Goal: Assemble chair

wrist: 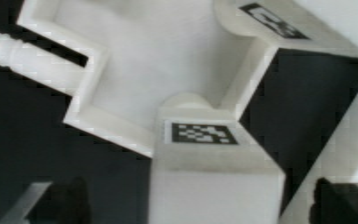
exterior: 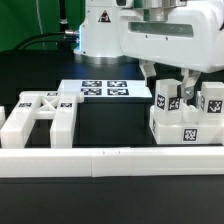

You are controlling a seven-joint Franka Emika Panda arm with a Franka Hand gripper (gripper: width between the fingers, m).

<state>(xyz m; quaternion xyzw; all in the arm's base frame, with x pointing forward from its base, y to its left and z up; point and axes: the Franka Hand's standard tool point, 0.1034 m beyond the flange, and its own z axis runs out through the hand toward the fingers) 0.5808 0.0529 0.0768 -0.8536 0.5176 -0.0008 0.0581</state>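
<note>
The chair stands partly put together at the exterior view's right, a cluster of white slabs and posts (exterior: pixel 186 118) with black-and-white tags. My gripper (exterior: pixel 168 84) hangs right over it. In the wrist view a square white post (wrist: pixel 211 178) with a tag (wrist: pixel 201 133) runs between my two dark fingers (wrist: pixel 59 204), and a dark gap shows on each side of it. The gripper (wrist: pixel 202 204) is open and straddles the post without touching it. Behind the post lies a broad white slab (wrist: pixel 149 60) with a ribbed white peg (wrist: pixel 23 54) at its edge.
A loose white frame part (exterior: pixel 40 112) with tags lies at the exterior view's left. The marker board (exterior: pixel 104 90) lies flat at the back middle. A long low white rail (exterior: pixel 110 160) runs along the front. The arm's white base (exterior: pixel 100 30) stands behind.
</note>
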